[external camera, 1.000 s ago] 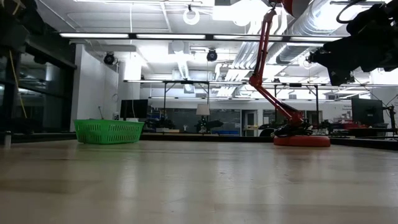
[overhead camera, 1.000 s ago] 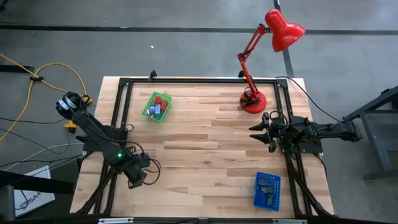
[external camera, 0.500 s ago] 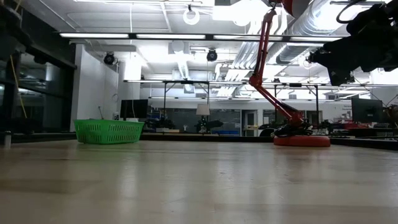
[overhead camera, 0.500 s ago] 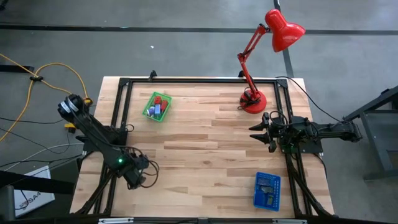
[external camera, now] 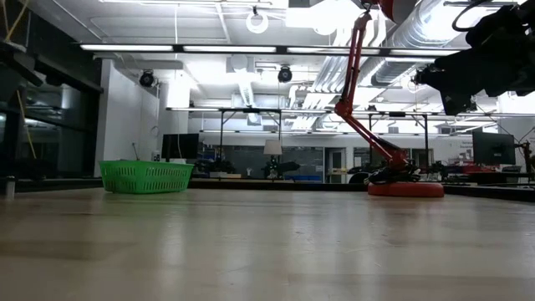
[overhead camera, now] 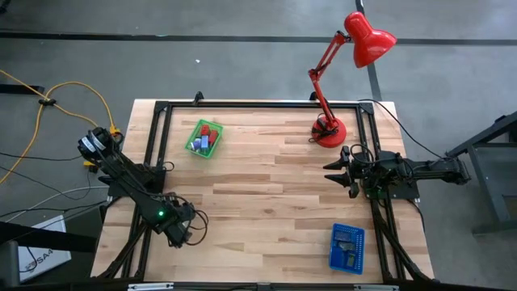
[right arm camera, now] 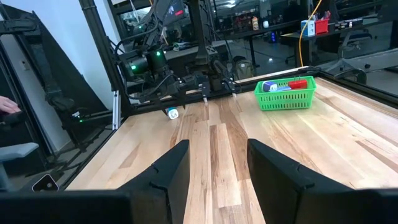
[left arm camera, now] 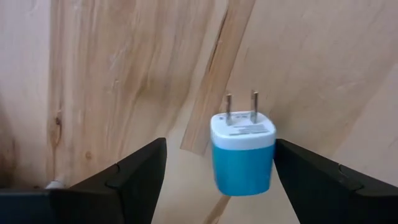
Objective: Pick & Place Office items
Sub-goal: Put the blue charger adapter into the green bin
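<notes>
Blocky glossy blue-white plug adapter [left arm camera: 243, 153], possibly plastic

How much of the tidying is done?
Some office items already sit in the green tray and the blue tray. The left gripper, open, straddles a blue charger on the table without gripping it. The right gripper waits open by the lamp. Left: putting that charger away.

Red desk lamp [overhead camera: 355, 56] at table [overhead camera: 266, 202] far edge; grey concrete floor [overhead camera: 242, 65] around; behind lamp, ceiling strip lights [external camera: 192, 48], ducts, workbenches.
</notes>
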You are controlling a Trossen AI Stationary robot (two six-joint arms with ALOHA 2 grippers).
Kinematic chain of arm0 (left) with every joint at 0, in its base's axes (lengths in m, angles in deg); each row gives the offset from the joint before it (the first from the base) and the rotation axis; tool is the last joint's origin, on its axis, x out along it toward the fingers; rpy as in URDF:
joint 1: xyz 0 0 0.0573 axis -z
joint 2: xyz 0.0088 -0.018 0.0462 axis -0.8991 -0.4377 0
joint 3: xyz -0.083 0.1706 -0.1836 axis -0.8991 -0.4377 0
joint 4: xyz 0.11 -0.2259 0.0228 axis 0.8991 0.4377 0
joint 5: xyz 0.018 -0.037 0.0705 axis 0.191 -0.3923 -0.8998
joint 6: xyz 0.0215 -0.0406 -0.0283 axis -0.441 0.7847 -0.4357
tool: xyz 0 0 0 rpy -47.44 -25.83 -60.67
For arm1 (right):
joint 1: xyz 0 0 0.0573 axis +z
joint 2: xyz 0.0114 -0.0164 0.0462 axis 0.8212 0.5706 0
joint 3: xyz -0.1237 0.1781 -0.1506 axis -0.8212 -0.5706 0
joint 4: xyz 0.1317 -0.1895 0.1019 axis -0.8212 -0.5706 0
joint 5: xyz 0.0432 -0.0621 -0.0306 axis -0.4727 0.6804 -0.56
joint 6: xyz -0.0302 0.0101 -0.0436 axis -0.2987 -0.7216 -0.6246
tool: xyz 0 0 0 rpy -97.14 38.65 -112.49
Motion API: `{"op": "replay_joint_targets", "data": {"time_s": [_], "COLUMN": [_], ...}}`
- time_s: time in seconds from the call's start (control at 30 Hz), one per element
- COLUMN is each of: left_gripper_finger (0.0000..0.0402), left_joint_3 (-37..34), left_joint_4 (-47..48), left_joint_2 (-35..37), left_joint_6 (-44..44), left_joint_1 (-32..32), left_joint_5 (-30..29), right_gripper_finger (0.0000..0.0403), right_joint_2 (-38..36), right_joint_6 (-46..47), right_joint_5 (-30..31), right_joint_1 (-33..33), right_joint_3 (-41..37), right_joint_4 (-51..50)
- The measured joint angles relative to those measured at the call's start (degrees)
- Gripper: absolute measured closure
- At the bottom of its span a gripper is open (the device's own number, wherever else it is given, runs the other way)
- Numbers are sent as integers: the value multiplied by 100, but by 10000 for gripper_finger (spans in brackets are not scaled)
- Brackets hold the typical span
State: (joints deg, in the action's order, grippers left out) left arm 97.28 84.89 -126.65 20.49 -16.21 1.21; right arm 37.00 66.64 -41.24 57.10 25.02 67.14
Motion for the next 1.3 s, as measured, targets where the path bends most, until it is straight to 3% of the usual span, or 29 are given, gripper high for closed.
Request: {"op": "replay_joint_targets", "data": {"time_s": [0.33, 0.73, 1.03, 1.3], "left_gripper_finger": [133, 279, 282, 282], "left_joint_3": [0, 2, 0, 2], "left_joint_4": [-118, -106, -170, -135], "left_joint_2": [-130, -123, 260, 1557], "left_joint_6": [-42, -42, -490, -1152], "left_joint_1": [-2, -33, -339, -1030], "left_joint_5": [22, 110, 212, 234], "right_gripper_finger": [256, 256, 256, 256], "right_joint_2": [-2, 0, -1, -1], "right_joint_6": [-2, -2, -1, -2], "right_joint_5": [0, 0, 0, 0], "right_joint_1": [0, 0, -1, -1], "right_joint_3": [0, -2, -2, -1], "right_joint_4": [0, 0, -1, 0]}}
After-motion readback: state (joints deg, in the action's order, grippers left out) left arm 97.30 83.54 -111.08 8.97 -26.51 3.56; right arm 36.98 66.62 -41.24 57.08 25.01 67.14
